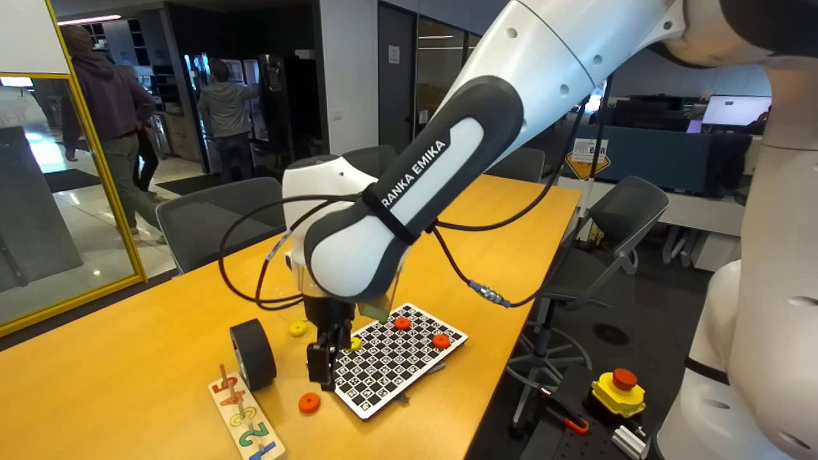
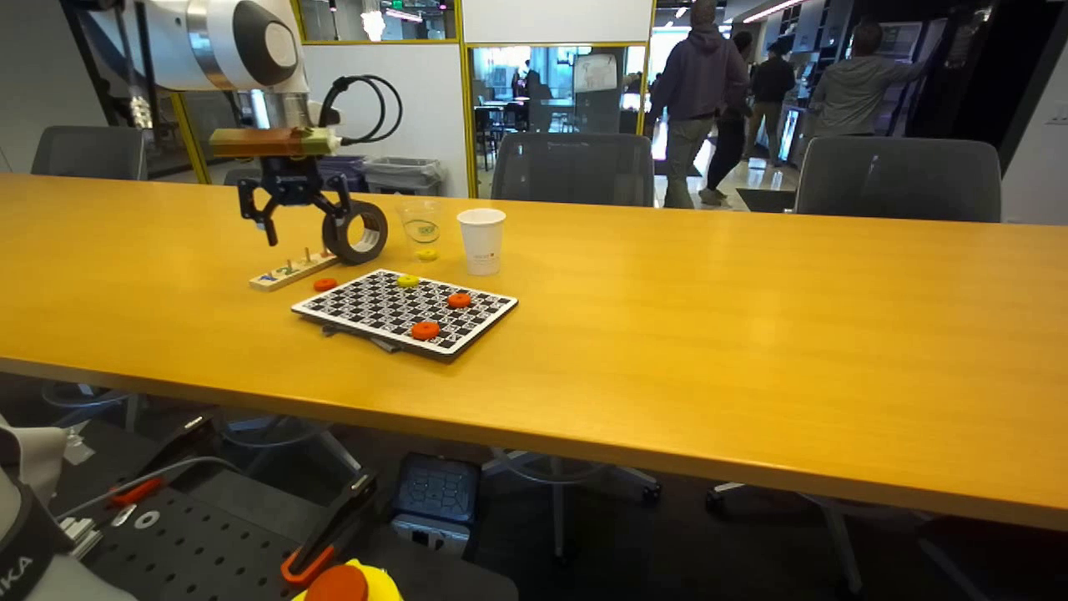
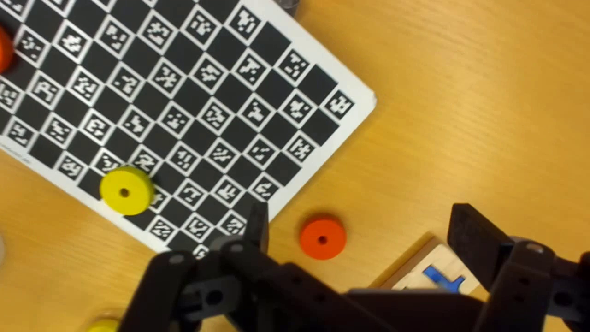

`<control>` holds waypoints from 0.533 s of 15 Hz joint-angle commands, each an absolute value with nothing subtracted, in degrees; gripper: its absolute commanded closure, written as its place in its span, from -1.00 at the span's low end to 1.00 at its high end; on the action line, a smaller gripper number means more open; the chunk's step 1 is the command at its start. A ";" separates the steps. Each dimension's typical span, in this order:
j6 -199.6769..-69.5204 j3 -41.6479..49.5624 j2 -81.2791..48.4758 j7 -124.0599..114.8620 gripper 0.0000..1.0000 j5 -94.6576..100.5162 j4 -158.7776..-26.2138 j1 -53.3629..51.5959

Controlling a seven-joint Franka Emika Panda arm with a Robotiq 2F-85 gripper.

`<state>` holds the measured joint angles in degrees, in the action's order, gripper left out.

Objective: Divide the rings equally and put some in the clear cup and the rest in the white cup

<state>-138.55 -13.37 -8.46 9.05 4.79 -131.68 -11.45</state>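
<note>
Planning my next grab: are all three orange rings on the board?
No, an orange ring lies on the table beside the board, clear of its edge.

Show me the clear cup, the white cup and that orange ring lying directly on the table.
Clear cup (image 2: 420, 229), in an exterior view: its see-through side wall.
White cup (image 2: 481, 244), in an exterior view: middle of its side.
Orange ring (image 3: 322, 229), in the wrist view: flat face, near the hole.

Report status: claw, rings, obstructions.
Claw open, holding nothing. One orange ring on the table, framed between its jaws in wrist view; a yellow ring sits in clear cup. Peg board close by, might crowd a straight descent.
</note>
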 commanded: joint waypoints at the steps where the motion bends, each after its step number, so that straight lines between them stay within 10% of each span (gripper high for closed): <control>1: -143.30 -15.61 -5.21 10.22 -1.00 9.71 -138.26 -14.85; 8: -151.15 -16.95 -6.38 11.27 -1.00 22.70 -142.10 -18.43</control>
